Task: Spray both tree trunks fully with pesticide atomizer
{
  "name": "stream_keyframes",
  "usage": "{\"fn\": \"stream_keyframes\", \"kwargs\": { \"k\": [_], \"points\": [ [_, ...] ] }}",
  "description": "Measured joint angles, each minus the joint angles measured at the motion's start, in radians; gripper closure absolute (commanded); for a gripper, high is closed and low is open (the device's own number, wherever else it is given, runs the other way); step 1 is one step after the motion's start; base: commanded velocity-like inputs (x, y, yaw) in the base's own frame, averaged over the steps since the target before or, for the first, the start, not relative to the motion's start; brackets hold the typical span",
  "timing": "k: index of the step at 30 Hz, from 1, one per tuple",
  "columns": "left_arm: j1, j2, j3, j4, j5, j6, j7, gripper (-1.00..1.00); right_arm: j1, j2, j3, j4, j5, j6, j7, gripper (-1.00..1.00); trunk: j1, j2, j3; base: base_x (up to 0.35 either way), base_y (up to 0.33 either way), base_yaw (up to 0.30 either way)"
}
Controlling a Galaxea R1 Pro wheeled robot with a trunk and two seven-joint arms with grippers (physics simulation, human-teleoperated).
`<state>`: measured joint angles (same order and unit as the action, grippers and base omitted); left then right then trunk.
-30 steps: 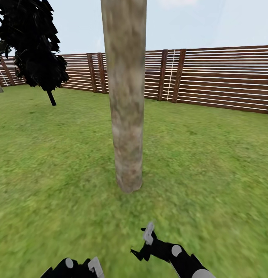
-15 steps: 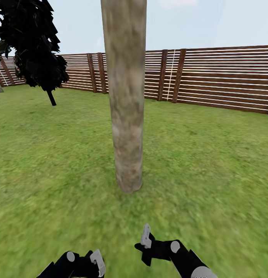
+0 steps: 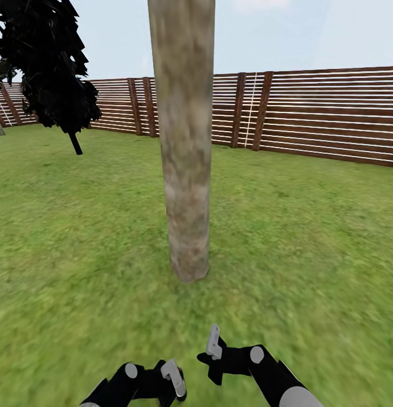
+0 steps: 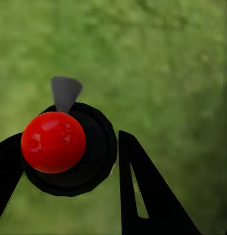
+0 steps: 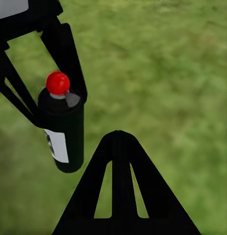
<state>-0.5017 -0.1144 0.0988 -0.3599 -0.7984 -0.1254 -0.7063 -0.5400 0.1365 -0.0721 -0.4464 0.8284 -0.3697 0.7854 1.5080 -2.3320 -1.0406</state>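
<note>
The pesticide atomizer [image 5: 62, 129] is a small black bottle with a red cap [image 4: 53, 142], a grey nozzle [image 4: 65, 90] and a white label. My left gripper [image 4: 69, 156] is shut on its body and holds it upright over the grass. In the head view this gripper [image 3: 172, 380] is low in the middle, and it hides the bottle. My right gripper [image 3: 213, 339] is close beside it, its fingers [image 5: 119, 161] shut together on nothing, apart from the bottle. A thick pale mottled tree trunk [image 3: 185, 169] rises straight ahead of both grippers.
Green lawn [image 3: 309, 254] lies all round the trunk. A brown slatted fence [image 3: 309, 113] closes the back. A dark-leaved tree with a thin dark stem [image 3: 49, 68] stands at the far left.
My left gripper has moved right and a little forward, closing in on the right gripper. The right gripper has turned slightly. The view itself has not shifted.
</note>
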Motion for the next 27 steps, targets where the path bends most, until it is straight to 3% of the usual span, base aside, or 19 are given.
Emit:
{"fn": "stream_keyframes", "kwargs": {
  "k": [11,23,27],
  "points": [
    [-0.014,-0.039,0.001,-0.005,-0.001,-0.002,0.001,1.0,0.0,0.004,0.0,0.0,0.0,0.0,0.0,1.0,0.0,0.0,0.0,0.0,0.0,0.0],
    [-0.012,-0.046,0.002,-0.005,-0.003,-0.002,0.014,1.0,0.0,0.006,0.0,-0.001,-0.001,0.0,0.001,1.0,0.0,0.0,0.0,0.0,0.0,0.0],
    [-0.012,-0.047,0.001,-0.004,-0.003,-0.003,0.046,1.0,0.0,0.007,0.0,-0.001,-0.001,0.0,0.002,1.0,0.0,0.0,0.0,0.0,0.0,0.0]
  ]
}}
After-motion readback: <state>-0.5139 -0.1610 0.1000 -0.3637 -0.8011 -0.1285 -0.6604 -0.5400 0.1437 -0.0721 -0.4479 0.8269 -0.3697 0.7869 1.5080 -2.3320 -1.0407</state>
